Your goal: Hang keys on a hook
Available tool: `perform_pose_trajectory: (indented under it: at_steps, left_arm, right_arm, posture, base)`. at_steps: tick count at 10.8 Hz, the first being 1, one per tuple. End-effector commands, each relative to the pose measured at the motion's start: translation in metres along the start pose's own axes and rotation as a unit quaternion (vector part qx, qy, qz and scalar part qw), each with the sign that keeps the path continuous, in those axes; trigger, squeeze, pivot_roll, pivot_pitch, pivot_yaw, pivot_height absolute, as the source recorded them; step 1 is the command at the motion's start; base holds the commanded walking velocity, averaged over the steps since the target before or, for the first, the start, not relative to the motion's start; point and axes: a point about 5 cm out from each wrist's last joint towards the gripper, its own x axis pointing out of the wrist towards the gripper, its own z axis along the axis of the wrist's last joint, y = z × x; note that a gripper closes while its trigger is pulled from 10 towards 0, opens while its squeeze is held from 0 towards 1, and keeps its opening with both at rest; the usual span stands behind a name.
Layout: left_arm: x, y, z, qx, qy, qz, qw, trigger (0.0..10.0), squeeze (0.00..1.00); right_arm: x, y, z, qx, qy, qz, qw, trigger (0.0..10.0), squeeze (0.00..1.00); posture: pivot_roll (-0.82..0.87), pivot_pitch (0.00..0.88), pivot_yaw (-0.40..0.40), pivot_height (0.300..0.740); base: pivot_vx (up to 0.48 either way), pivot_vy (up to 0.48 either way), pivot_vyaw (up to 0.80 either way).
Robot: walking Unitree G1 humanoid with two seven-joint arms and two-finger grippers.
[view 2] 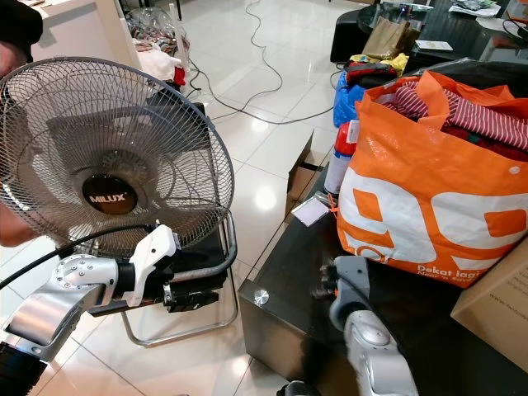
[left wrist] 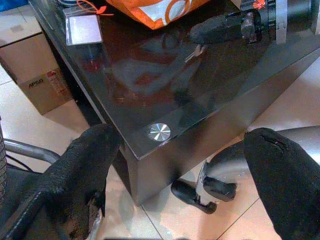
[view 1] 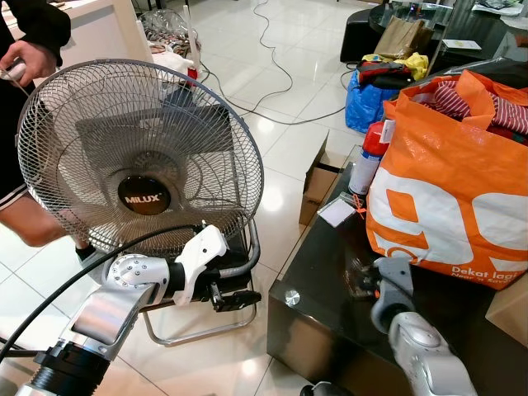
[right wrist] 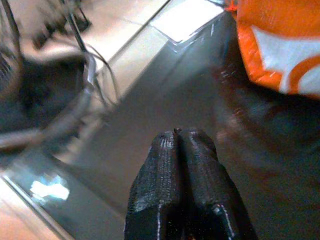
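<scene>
My right gripper [view 1: 360, 285] hovers low over the black glass table [view 1: 322, 264], just in front of the orange bag. Its fingers [right wrist: 176, 145] are pressed shut. A small silver key [left wrist: 195, 52] hangs at their tips, close above the glass. My left gripper [view 1: 238, 297] is open with nothing in it. It is held over the floor by the fan's base, left of the table's near corner and its round metal stud [left wrist: 158, 132].
A large MILUX floor fan [view 1: 136, 157] stands close on the left, and a person [view 1: 25, 49] is behind it. An orange bag [view 1: 450, 190] full of clothes, a spray can [view 1: 369, 157] and a white card [view 1: 336, 212] sit on the table. A cardboard box [view 1: 316, 186] and cables lie on the tile floor.
</scene>
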Motion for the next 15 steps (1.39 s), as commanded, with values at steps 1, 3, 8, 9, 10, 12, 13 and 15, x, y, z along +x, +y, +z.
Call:
perform_pose_trajectory:
  at_steps: [1,3,8,9,10,12,13,15]
  left_arm:
    - [0.000,0.001,0.003,0.010,0.000,0.002,1.000,10.0,0.00]
    - [0.001,0.002,0.004,0.011,-0.003,0.006,1.000,10.0,0.00]
    - [0.003,0.005,0.007,0.017,-0.019,0.021,0.999,10.0,0.00]
    - [0.003,0.009,0.011,0.021,-0.033,0.041,0.998,10.0,0.00]
    - [0.004,0.011,0.013,0.022,-0.042,0.049,0.998,10.0,0.00]
    - [0.005,0.014,0.015,0.032,-0.048,0.065,0.996,10.0,0.00]
    - [0.007,0.018,0.019,0.038,-0.059,0.086,0.994,10.0,0.00]
    - [0.010,0.023,0.024,0.045,-0.074,0.116,0.989,10.0,0.00]
  right_arm:
    - [-0.001,-0.005,0.006,0.039,-0.011,-0.006,0.999,0.0,0.00]
    - [-0.006,-0.008,0.018,0.193,-0.079,0.030,0.977,0.0,0.00]
    - [-0.014,-0.016,0.040,0.250,-0.156,0.046,0.955,0.0,0.00]
    - [-0.015,-0.011,0.047,0.238,-0.164,0.062,0.955,0.0,0.00]
    - [-0.018,-0.006,0.054,0.226,-0.172,0.081,0.955,0.0,0.00]
    - [-0.021,-0.002,0.060,0.191,-0.175,0.096,0.961,0.0,0.00]
    - [-0.022,0.001,0.064,0.166,-0.179,0.104,0.964,0.0,0.00]
    - [-0.019,0.002,0.061,0.117,-0.162,0.087,0.976,0.0,0.00]
  posture:
    - [-0.08,0.000,0.033,0.740]
    - [-0.09,0.000,0.032,0.740]
    - [-0.09,0.000,0.033,0.740]
    - [-0.09,0.000,0.033,0.740]
    - [-0.09,0.000,0.035,0.740]
    - [-0.10,0.000,0.045,0.740]
    - [-0.10,0.000,0.049,0.740]
    - [-0.09,0.000,0.049,0.740]
  base:
    - [0.000,0.000,0.00]
    - [0.000,0.000,0.00]
    - [0.000,0.000,0.00]
    - [0.000,0.000,0.00]
    - [0.000,0.000,0.00]
    - [0.000,0.000,0.00]
    - [0.000,0.000,0.00]
    - [0.000,0.000,0.00]
